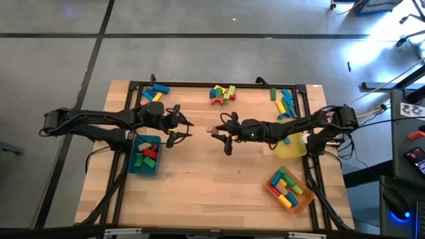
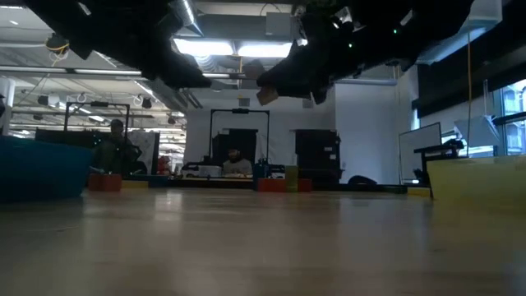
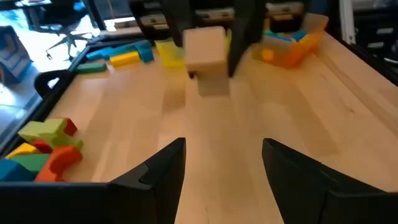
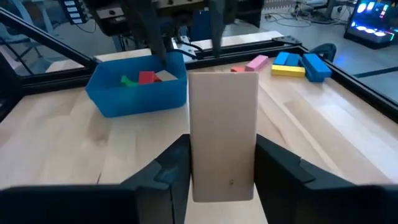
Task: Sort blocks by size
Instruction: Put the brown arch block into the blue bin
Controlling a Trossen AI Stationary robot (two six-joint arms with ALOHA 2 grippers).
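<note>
One plain, unlabelled wooden block [image 4: 224, 134] sits clamped in right gripper [image 1: 218, 131] jaws

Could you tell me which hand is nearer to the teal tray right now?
Left. The left hand hovers open just past the teal tray's far corner, toward the table's middle. The right hand, holding a plain wooden block, is farther toward the table's centre.
</note>
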